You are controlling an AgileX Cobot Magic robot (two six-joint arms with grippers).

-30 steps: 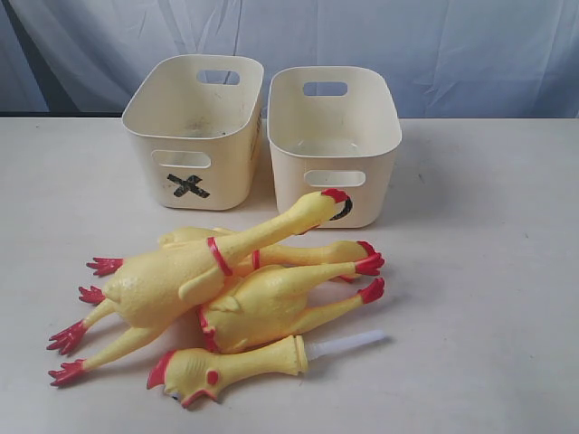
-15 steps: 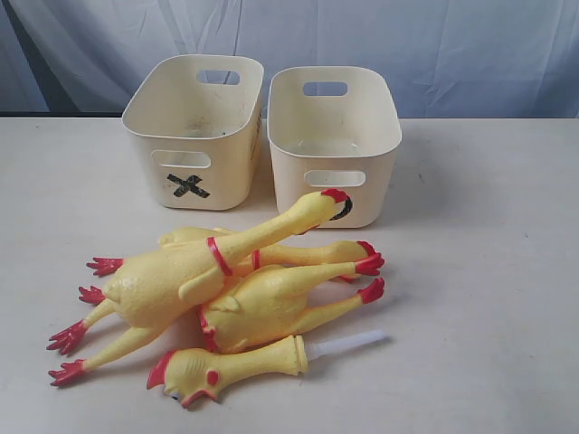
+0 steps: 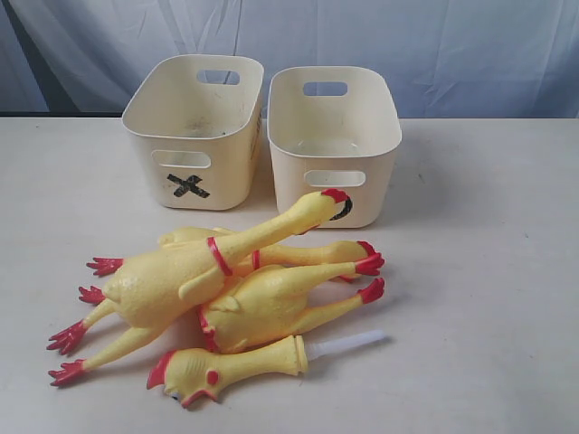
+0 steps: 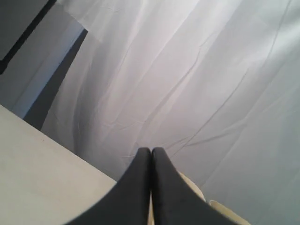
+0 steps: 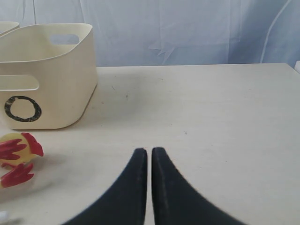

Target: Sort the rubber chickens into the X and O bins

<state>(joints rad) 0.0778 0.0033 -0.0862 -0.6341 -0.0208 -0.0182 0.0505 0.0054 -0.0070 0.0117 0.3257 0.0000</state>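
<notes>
Backdrop, exterior view: pale, creased sheeting (image 3: 434, 45) hangs behind a cream tabletop (image 3: 488, 271).
Bins, exterior view: the X bin (image 3: 226, 167) and the O bin (image 3: 294, 181) stand side by side at the back of the tabletop, close together, marks facing the camera.
Chickens, exterior view: three rubber chickens (image 3: 172, 280) lie heaped on the tabletop just in front of the bins; the top bird's head partly covers the O mark.
Odd one out, exterior view: the head-and-neck piece (image 3: 235, 366) lies nearest the camera, its white tube (image 3: 348, 344) pointing right.
Left wrist view: the left tool (image 4: 151, 151) has its dark jaws pressed together on nothing, framed against the sheeting. An edge of tabletop shows to one side, and two cream bin rims (image 4: 194, 187) peek out beyond; which bin is which cannot be told.
Right wrist view: the right tool (image 5: 149, 151) sits low over bare tabletop, jaws all but touching and gripping nothing. The O bin stands ahead and off to one side, with a red-combed chicken head (image 5: 18, 145) in front of it.
</notes>
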